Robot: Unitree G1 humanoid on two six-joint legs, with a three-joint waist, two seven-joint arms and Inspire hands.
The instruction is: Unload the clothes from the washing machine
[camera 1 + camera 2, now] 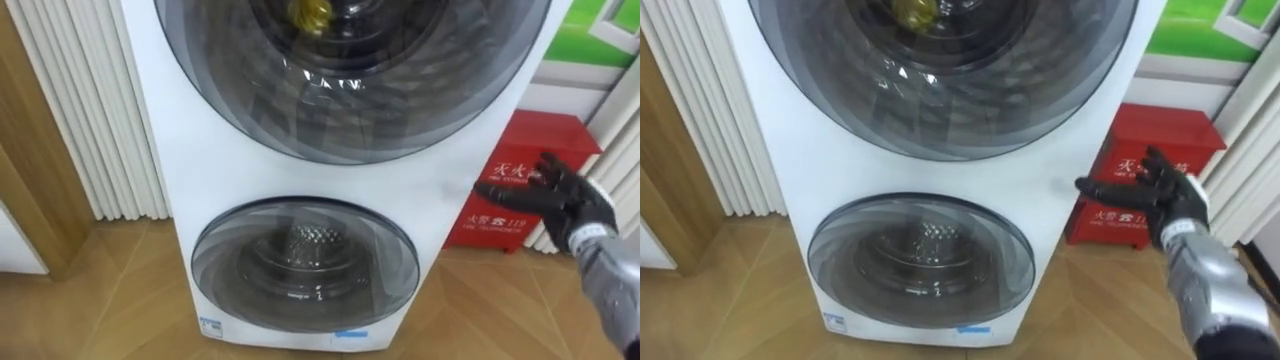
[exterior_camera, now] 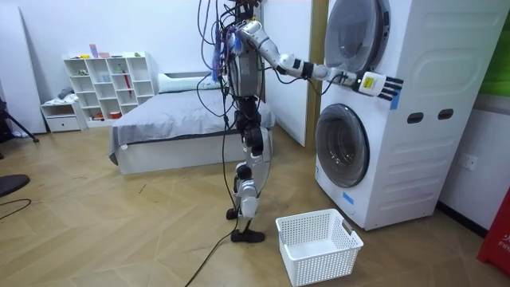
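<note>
A white stacked washing machine (image 1: 200,170) stands right in front of me. Its big upper round door (image 1: 350,100) is closed, and a bit of yellow cloth (image 1: 310,12) shows behind the glass at the top. The smaller lower door (image 1: 305,262) is closed too, with a bare metal drum behind it. My right hand (image 1: 565,195) is open, its fingers stretched towards the machine's right edge, level with the gap between the two doors and holding nothing. In the room view I stand upright facing the machine with that arm reaching out, the hand (image 2: 381,84) at its front corner.
A red cabinet (image 1: 525,175) stands on the floor right of the machine, behind my hand. White ribbed panelling (image 1: 90,110) and a wooden frame (image 1: 25,170) are on the left. A white laundry basket (image 2: 319,245) sits on the wooden floor beside my feet. A bed (image 2: 175,127) is behind me.
</note>
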